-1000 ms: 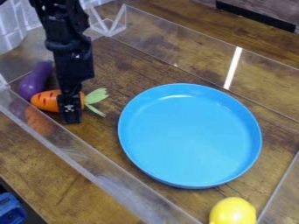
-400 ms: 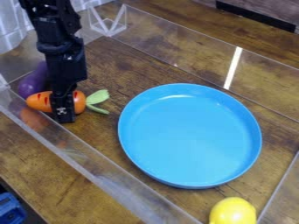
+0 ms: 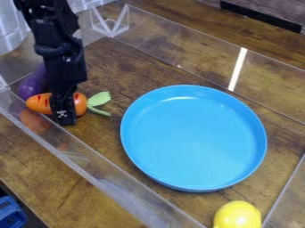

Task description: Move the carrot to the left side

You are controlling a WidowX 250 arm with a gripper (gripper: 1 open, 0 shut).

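View: camera, the only one
Carrot: lying on the worktop [image 3: 143,61] near the picture's left edge, the orange body [image 3: 41,103] just beside the purple eggplant [image 3: 30,86], well apart from the blue plate [image 3: 193,138]
Long axis: roughly across the picture, leafy top [image 3: 99,99] pointing towards the plate
Carrot from hand: directly between the fingers, orange showing on either side of them
Hand: the black hand [image 3: 64,114] is closed on the carrot, by the look of it, fingers pointing down
Arm pose: reaching in from the upper left, nearly upright
Next move: probably a small lift, then sideways, minding the eggplant
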